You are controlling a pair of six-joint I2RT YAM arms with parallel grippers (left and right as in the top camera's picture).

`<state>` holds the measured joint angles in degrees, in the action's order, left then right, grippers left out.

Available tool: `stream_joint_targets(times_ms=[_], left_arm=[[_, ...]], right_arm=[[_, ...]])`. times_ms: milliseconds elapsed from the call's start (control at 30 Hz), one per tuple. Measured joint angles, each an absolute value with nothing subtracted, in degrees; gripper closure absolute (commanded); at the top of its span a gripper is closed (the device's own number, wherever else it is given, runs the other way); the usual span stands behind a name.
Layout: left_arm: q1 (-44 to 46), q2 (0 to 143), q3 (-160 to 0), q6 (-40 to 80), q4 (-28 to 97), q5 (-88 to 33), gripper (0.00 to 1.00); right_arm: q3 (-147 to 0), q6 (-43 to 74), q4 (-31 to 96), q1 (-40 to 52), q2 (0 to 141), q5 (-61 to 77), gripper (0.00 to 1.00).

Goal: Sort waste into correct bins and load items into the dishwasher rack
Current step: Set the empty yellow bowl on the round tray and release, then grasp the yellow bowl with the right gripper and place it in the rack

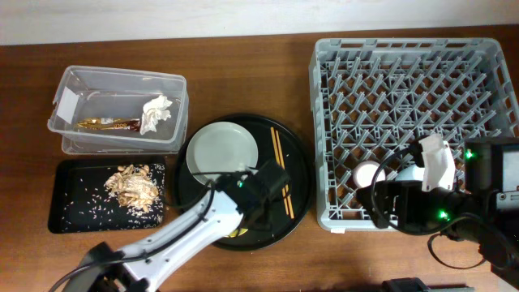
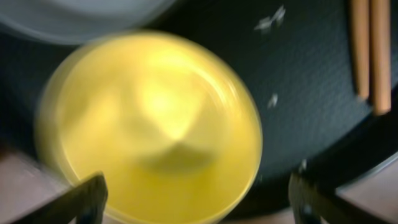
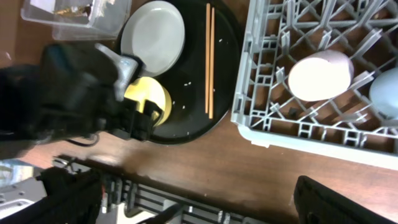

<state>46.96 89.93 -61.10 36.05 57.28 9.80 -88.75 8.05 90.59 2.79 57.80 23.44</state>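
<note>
Yellow bowl [image 2: 149,124] below spread left fingers [image 2: 87,199], on black tray [image 2: 311,93].

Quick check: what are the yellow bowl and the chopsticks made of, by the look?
The yellow bowl is probably plastic: smooth, evenly coloured, with a soft sheen, though the blur leaves ceramic possible. The chopsticks are likely wood: matte brown, no shine.

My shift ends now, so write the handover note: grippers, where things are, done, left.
Left gripper: open, over the yellow bowl on the round tray.
Right gripper: open, empty, by the rack.
Done: napkin and wrapper in the clear tub; scraps in the black tray; pink cup and blue cup in the rack.
Left: yellow bowl, plate and chopsticks, all on the round tray, go to the rack.
</note>
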Motion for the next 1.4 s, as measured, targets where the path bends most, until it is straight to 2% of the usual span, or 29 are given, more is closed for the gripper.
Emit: stream_joint_targets(times_ms=[100,200,333,533,600,633,667,767,900,1033,1100,1233,1400], left_arm=[[44.47,85.93,-79.18,33.36,74.48,20.47,0.01],[43.90,76.95,-91.29,28.03,76.16,21.87,0.01],[43.90,68.95,-92.07,25.80,78.52,20.86,0.01],[41.95,66.15,-91.92,25.15,84.20,20.40,0.01],[35.18,62.11,-90.59,24.60,78.72,19.35,0.01],[28.18,58.08,-87.35,22.81,71.46,16.80,0.01],[21.37,53.21,-83.13,18.92,65.91,12.80,0.01],[13.54,40.77,-67.64,3.16,48.69,1.41,0.01],[11.14,22.52,-47.05,-10.20,40.10,-4.80,0.01],[8.38,8.34,-30.39,-13.34,32.01,-8.29,0.01],[7.79,2.98,-22.20,-14.00,22.39,-8.82,0.01],[7.68,0.84,-6.68,-14.22,3.97,-10.22,0.01],[7.68,0.80,-0.69,-14.20,3.22,-11.20,0.01]], right_arm=[[-88.62,8.08,90.87,2.79,57.80,23.46,0.01],[-88.60,7.99,90.83,2.79,57.82,23.46,0.01],[-88.60,7.92,90.85,2.79,58.61,23.46,0.01],[-88.60,7.92,90.83,2.79,61.65,23.46,0.01],[-88.62,7.92,90.70,2.79,63.26,23.46,0.02],[-88.60,7.88,90.80,2.79,64.93,23.46,0.01],[-88.58,7.92,90.78,2.79,66.50,23.46,0.01],[-88.68,7.90,90.74,2.79,70.65,23.46,0.01],[-88.64,7.92,90.65,2.79,79.35,23.46,0.01],[-88.64,7.90,90.65,2.79,88.12,23.46,0.01],[-88.62,7.94,90.56,2.79,91.42,23.44,0.01],[-88.60,7.92,90.59,2.79,98.50,23.49,0.01],[-88.60,7.90,87.35,2.79,103.24,23.46,0.01]])
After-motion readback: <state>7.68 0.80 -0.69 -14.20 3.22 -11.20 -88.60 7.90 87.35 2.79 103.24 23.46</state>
